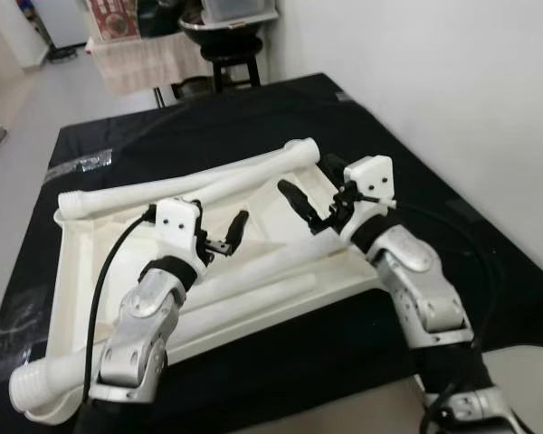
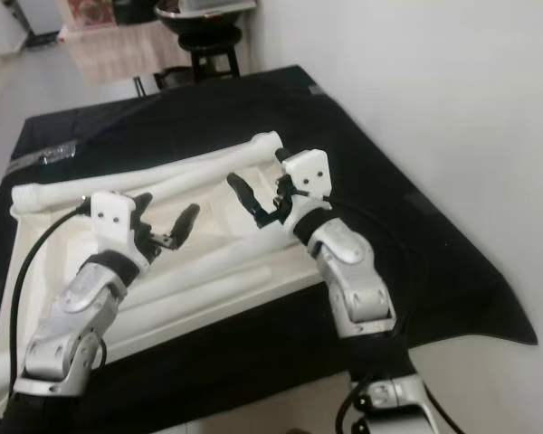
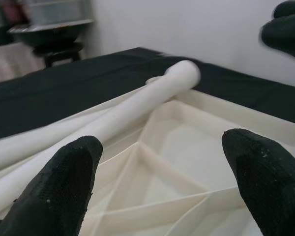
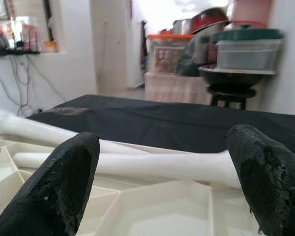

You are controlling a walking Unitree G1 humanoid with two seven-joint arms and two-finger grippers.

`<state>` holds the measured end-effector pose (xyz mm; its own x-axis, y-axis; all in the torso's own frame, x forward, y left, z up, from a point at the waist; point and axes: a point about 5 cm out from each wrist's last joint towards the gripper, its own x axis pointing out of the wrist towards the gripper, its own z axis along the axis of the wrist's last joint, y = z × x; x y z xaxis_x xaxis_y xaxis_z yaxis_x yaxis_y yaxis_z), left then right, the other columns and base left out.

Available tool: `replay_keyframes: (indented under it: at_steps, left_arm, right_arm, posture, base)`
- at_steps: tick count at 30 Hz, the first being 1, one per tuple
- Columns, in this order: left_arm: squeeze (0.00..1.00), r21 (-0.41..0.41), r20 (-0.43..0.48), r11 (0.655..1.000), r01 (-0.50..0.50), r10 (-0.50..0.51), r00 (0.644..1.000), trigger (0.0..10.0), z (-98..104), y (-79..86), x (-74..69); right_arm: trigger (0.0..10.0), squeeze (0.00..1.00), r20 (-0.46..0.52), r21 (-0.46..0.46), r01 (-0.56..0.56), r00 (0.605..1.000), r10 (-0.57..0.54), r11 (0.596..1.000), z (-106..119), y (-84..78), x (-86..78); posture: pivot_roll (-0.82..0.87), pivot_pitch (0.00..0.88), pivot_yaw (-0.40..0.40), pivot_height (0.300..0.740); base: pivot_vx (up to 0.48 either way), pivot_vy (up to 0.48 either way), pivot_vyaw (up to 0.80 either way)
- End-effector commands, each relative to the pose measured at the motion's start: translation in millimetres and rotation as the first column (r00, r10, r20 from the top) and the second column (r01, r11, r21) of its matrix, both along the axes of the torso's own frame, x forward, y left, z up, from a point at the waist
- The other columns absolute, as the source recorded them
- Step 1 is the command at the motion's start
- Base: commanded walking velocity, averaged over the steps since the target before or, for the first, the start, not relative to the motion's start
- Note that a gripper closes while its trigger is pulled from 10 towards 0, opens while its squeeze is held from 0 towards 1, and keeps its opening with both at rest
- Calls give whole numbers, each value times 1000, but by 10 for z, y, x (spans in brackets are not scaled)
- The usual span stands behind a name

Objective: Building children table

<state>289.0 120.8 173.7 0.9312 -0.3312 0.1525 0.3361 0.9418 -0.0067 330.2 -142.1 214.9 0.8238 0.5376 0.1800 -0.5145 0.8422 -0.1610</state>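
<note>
With the upturned white tabletop (image 1: 72, 298) on the black mat (image 1: 208, 117), I hold left gripper (image 1: 226, 237) and right gripper (image 1: 300, 206) spread empty above it, judging leg-fitting next: grasp the loose table leg (image 1: 208, 185).

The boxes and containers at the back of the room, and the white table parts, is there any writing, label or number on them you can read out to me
No text can be read anywhere.
Red printed box on the cloth-covered stand: patterned print, too blurred to read.
Items on the wall shelf: too small and blurred to read.
Clear lidded container above the dark bowl: no label visible.
White tabletop and white legs: plain, no markings.
Left gripper and right gripper: no lettering visible.
</note>
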Motion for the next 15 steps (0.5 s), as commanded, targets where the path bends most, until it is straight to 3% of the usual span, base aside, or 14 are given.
replay_keyframes:
  at_steps: [1,2,3,7,11,15]
  left_arm:
    - [0,5,-21,1000,-8,8,1000,10000,-35,58,-33]
    - [0,-4,-29,1000,17,-17,999,10000,-41,35,-57]
    - [0,-6,-49,994,108,-108,993,10000,-59,-62,-124]
    - [0,12,-54,983,183,-182,982,10000,-70,-156,-192]
    - [0,-19,-40,982,187,-188,981,10000,-52,-178,-222]
    - [0,-37,-29,985,169,-170,985,10000,-44,-153,-199]
  right_arm:
    - [10000,0,15,-5,-85,996,85,996,82,113,7]
    - [10000,0,20,-26,-108,994,108,994,115,78,8]
    - [10000,0,16,-68,-131,991,133,989,171,-28,26]
    - [10000,0,46,-138,-93,994,100,986,260,-156,68]
    - [10000,0,76,-167,-38,996,51,985,382,-269,123]
    - [10000,0,66,-278,-93,991,116,956,432,-245,84]
  posture:
    - [1,65,34,740]
    - [4,71,33,740]
    - [7,72,30,740]
    - [9,75,29,740]
    - [10,75,28,740]
    - [-4,73,20,740]
  base:
    - [0,0,800]
    - [0,0,800]
    - [0,0,800]
    - [0,0,669]
    - [0,0,134]
    - [0,-442,0]
